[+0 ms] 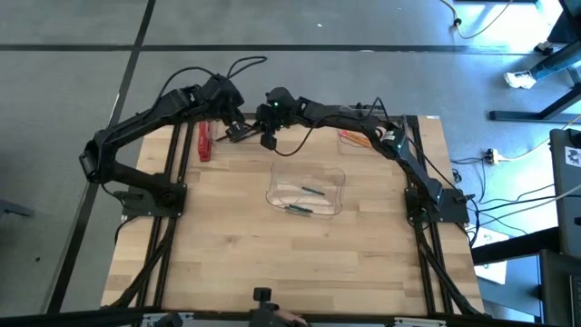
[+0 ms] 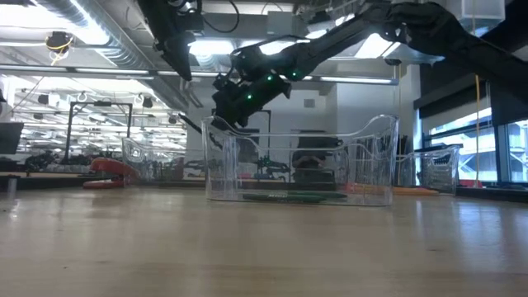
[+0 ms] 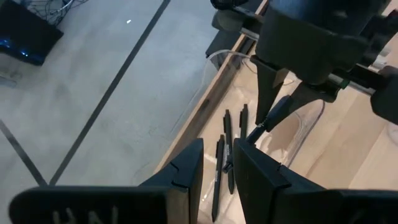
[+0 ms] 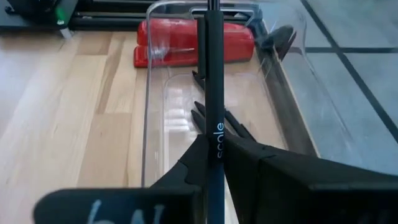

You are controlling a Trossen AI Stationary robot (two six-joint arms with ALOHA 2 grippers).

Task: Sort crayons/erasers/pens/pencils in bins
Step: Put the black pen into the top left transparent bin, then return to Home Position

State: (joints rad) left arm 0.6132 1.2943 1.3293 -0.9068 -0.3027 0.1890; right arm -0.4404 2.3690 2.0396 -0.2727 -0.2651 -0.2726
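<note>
The right end effector (image 4: 214, 155) is clamped on a black pen (image 4: 214, 81), holding it above a clear bin (image 4: 152, 93) at the far edge of the wooden surface (image 1: 227, 254). Beneath it, several more black pens (image 3: 227, 149) lie in that bin. Beyond the bin sits a red stapler-like object (image 4: 193, 42). The left end effector (image 3: 217, 171) hovers just beside the right one, its fingers slightly parted and holding nothing. Nearer the middle of the surface, another bin (image 1: 336, 177) contains green crayons (image 1: 313, 191).
</note>
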